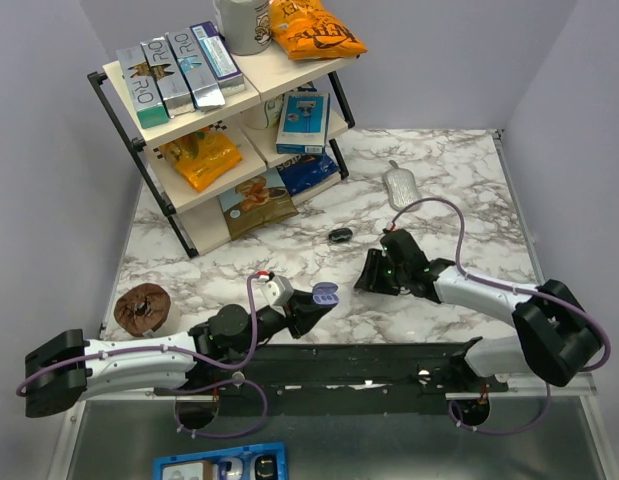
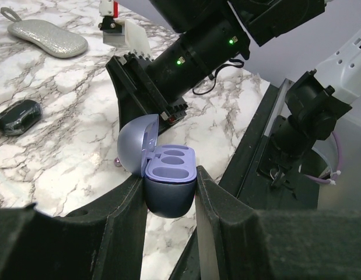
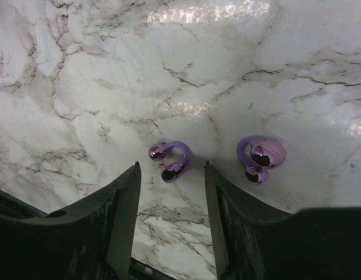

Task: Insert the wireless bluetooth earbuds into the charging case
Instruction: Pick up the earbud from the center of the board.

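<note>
While the left gripper (image 1: 311, 308) clamps the charging case (image 1: 327, 294) at its tips in the top view, the right gripper (image 1: 373, 273) points down at the marble tabletop (image 1: 459, 200) near it. A black oval object (image 1: 340, 236) lies beyond both.

From the left wrist, both fingers (image 2: 125, 204) press the case's sides. Its lid stands swung up to the left, and its 3 empty wells face upward, one behind the other along the line of the fingers.

From the right wrist, the fingers (image 3: 125, 198) stand apart and hold nothing. 2 translucent purple earbuds (image 3: 168, 160) lie on the marble. One lies just ahead of the gap, its C-shaped band arching to the upper right. The other (image 3: 260, 158) lies off to the right, its band on its left side.
</note>
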`<state>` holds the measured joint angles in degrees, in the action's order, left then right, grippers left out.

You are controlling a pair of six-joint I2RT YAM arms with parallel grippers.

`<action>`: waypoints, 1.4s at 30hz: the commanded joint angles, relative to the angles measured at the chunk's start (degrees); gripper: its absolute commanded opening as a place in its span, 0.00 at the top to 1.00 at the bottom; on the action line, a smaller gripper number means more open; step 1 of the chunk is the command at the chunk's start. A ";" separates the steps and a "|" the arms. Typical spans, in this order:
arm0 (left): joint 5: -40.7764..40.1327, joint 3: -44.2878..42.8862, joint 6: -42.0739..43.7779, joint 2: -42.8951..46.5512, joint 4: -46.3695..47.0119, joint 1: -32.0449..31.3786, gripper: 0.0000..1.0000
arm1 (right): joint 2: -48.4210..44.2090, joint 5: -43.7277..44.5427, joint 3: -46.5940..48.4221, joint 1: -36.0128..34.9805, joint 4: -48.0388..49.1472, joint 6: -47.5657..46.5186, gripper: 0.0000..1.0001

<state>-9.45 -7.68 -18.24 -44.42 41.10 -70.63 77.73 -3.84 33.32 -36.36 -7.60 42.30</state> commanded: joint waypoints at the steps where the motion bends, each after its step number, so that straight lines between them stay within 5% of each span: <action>1: -0.83 0.56 -0.04 0.13 2.67 -0.38 1.00 | -5.03 4.70 2.27 0.15 -4.79 -5.56 0.42; 11: -0.30 0.48 -0.22 -0.23 2.41 -0.56 1.00 | 0.48 6.83 9.57 0.24 -8.50 -18.13 0.67; 26: -0.39 0.48 -0.13 0.04 1.79 -0.74 1.00 | 6.73 -2.31 8.60 0.24 -6.29 -19.01 0.54; 42: -0.65 1.09 -0.74 -0.66 2.58 -0.82 1.00 | 9.19 -3.55 7.99 0.15 -5.76 -19.01 0.60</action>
<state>-9.43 -7.55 -18.31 -44.97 41.10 -71.00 85.12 -5.91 41.23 -36.36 -13.61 23.88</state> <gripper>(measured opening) 0.415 0.411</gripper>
